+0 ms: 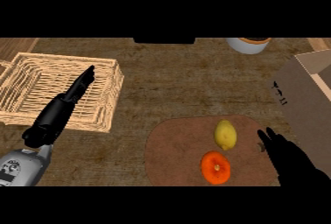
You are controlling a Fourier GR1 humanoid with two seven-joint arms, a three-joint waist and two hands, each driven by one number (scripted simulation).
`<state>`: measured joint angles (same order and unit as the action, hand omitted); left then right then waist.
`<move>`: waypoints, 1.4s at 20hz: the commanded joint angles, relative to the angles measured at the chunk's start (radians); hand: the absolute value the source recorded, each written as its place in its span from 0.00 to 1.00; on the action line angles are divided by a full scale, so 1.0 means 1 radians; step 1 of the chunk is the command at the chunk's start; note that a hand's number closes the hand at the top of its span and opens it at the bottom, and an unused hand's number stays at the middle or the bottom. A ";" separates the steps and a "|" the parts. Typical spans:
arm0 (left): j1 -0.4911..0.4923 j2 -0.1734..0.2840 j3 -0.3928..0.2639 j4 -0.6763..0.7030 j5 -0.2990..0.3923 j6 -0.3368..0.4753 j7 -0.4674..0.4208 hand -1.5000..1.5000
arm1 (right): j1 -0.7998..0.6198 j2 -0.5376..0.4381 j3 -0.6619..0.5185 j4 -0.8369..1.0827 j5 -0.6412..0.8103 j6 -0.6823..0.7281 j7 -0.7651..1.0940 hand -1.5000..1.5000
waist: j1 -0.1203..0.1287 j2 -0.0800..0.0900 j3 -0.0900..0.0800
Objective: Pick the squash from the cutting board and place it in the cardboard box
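Note:
A yellow oval squash [225, 134] lies on the brown cutting board [177, 151], toward its upper middle. Just below it sits an orange round fruit [216, 167]. The cardboard box [304, 100] stands at the right edge, its flap open at the top. My right hand [287, 155] comes in from the lower right, fingers straight, its tips a little to the right of the squash and apart from it. Over the wicker basket my left hand [65, 103] is stretched out with straight fingers, holding nothing.
A woven wicker basket [107, 100] stands at the left of the counter. A white pot [249, 43] with dark contents is at the back edge, right of a dark object [164, 40].

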<state>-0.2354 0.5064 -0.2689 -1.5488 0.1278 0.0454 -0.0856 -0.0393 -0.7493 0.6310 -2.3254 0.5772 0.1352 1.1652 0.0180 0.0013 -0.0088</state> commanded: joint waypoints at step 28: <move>-0.036 -0.025 0.055 0.052 -0.020 -0.038 0.001 0.50 | -0.138 0.624 0.092 0.456 0.386 0.304 0.269 0.00 | -0.023 -0.001 0.007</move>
<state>-0.2432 0.4779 -0.2321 -1.5109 0.1058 0.0172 -0.0968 -0.1539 -0.1869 0.7427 -1.9100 0.9361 0.3165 1.2143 0.0004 -0.0017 -0.0029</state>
